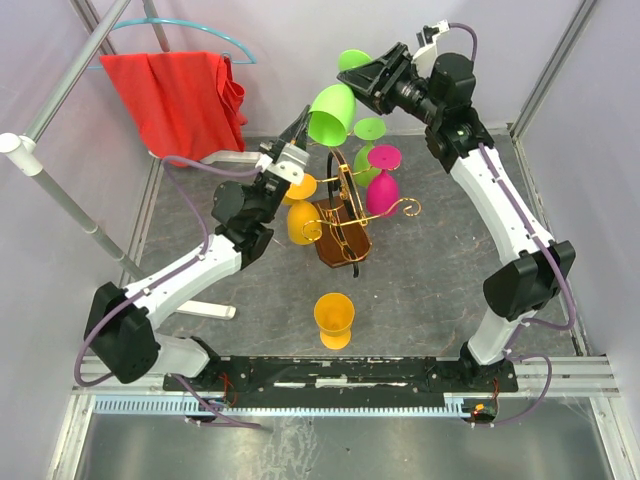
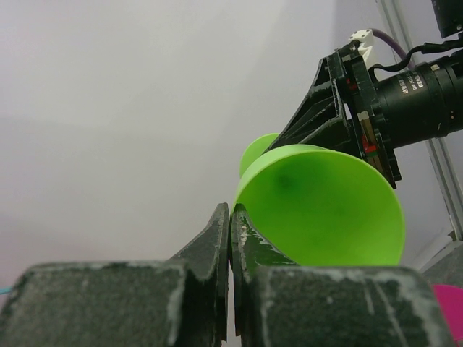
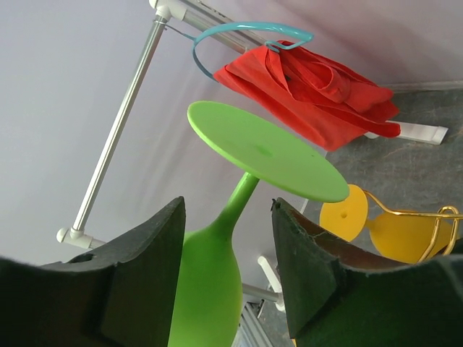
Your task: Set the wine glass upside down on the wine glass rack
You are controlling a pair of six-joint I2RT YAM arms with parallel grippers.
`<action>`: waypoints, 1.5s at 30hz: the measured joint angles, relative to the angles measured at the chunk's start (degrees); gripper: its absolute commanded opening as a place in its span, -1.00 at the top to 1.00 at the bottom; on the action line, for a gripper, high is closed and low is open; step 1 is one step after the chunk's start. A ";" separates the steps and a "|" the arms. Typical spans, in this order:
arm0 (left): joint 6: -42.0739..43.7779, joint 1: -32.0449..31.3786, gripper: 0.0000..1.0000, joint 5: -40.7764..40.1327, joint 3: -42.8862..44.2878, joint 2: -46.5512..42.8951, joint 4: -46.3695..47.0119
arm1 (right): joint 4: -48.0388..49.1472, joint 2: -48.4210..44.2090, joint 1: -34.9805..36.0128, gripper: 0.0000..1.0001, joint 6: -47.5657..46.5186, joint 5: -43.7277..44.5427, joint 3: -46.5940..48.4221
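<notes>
Parts of this scene are hidden from you. At far left, a red cloth drapes over a teal hanger and covers most of it. Your left tool is small and dark from overhead. Its own wrist camera settles the matter: both fingers are pinched on the green wine glass's rim. At centre, the wine glass rack is a tangle of gold wire over a brown base. A hanging orange glass overlaps its left side and a magenta glass its right. How each sits on the wire you cannot make out. On the right, your right tool has its open fingers around the stem of the green wine glass. Its wrist view cuts the bowl off at the bottom edge, and the pads stand clear of the stem on both sides.

Your left arm reaches from its near-left base diagonally toward centre. Its tool is tilted up, tips at the left edge of the green bowl's rim. Your right arm rises from the near-right base, bends near the right side of the desk and reaches left over the far side. Its open fingers surround the stem of the green wine glass, which your left tool holds in the air above and behind the rack, tilted, with the foot uppermost and the mouth facing down and left. An upright orange glass stands alone on the desk near the front.
</notes>
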 measured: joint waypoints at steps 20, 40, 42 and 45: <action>-2.95 -0.35 0.89 -1.33 -0.87 2.89 5.81 | 3.02 0.76 -0.50 0.66 3.37 0.17 1.18; -4.55 -0.44 -0.10 0.13 -8.96 -4.87 -4.50 | -1.90 0.20 -0.22 0.93 -11.67 2.27 2.05; -4.63 -0.52 -0.14 -0.35 -10.16 -6.40 -6.29 | -4.42 -0.74 -0.68 0.97 -15.34 3.06 2.08; -5.07 -0.63 -0.19 -1.90 -11.15 -8.31 -8.68 | -8.66 -3.43 -1.51 0.99 -21.88 4.55 1.62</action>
